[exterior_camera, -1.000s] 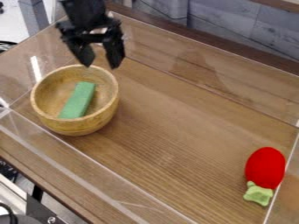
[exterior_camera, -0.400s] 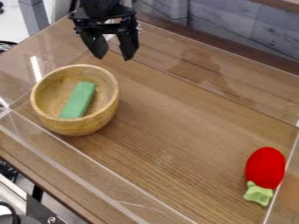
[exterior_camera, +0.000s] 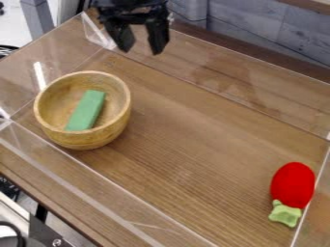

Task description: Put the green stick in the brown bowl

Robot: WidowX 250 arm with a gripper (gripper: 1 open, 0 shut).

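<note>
The green stick (exterior_camera: pixel 87 109) lies flat inside the brown bowl (exterior_camera: pixel 52 131), which sits on the wooden table at the left. My gripper (exterior_camera: pixel 141 40) hangs above the table's far edge, up and to the right of the bowl and well apart from it. Its black fingers (exterior_camera: pixel 125 38) stand open with nothing between them.
A red strawberry-like toy (exterior_camera: pixel 292 183) with a pale-green stem (exterior_camera: pixel 284 214) lies at the front right. Clear plastic walls (exterior_camera: pixel 154 224) fence the wooden tabletop on all sides. A grey wall rises behind the table.
The open, empty gripper has risen and moved back and to the right, away from the bowl. The green stick stays in the bowl.
</note>
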